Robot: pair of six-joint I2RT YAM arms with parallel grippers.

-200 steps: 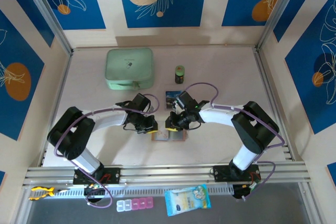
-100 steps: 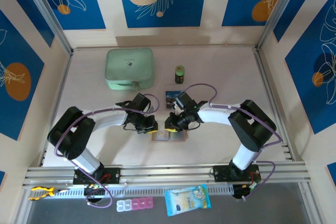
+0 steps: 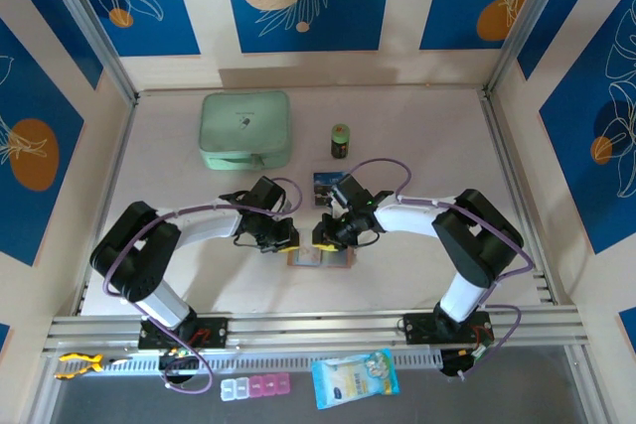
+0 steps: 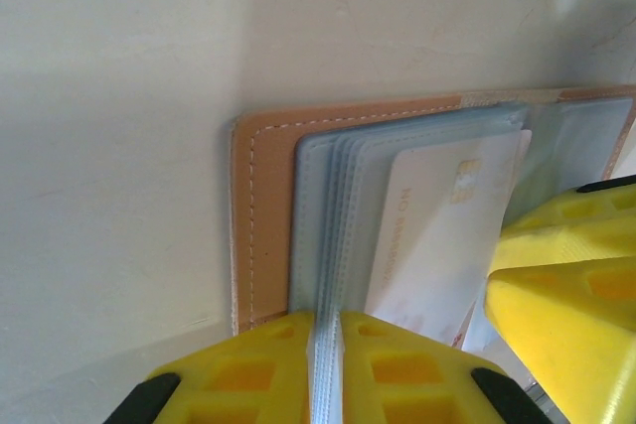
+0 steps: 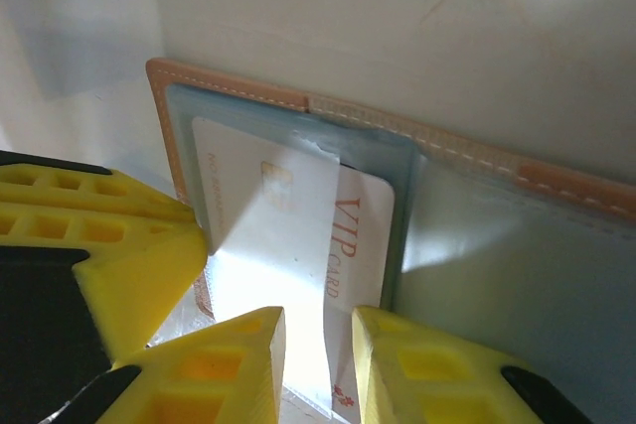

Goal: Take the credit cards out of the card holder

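1. Pale tabletop (image 3: 427, 136), boxed in by blue-patterned walls, is carrying the card holder (image 3: 320, 257). It is lying open and flat toward the front, between the two wrists.
2. Its clear sleeves (image 4: 333, 196) are fanning up from the salmon cover. A whitish card (image 5: 258, 245) is sticking part-way out of one sleeve, and a card lettered VIP (image 5: 363, 215) is lying just under it.
3. The left gripper (image 4: 326, 340) is clamping the sleeve stack edge-on, with its jaws closed on it. If that hold is weakening, the whole holder is likely to be dragging along with the card instead of giving it up.
4. The right gripper (image 5: 318, 330) is standing with its jaws a little apart over the whitish card's near end. I cannot tell whether they are touching it. Closing from here, it is risking pinching both cards together, or catching the sleeve lip too, which would be jamming the pull.
5. Both pairs of yellow fingers are working just beside each other, so a sideways tug is risking a knock between them.
6. Farther out, a dark blue card (image 3: 325, 186) is lying on the table just beyond the holder. A freed card flicking loose could be landing on it or skidding toward the small green bottle (image 3: 340, 141) and the mint-green case (image 3: 245, 130) behind.
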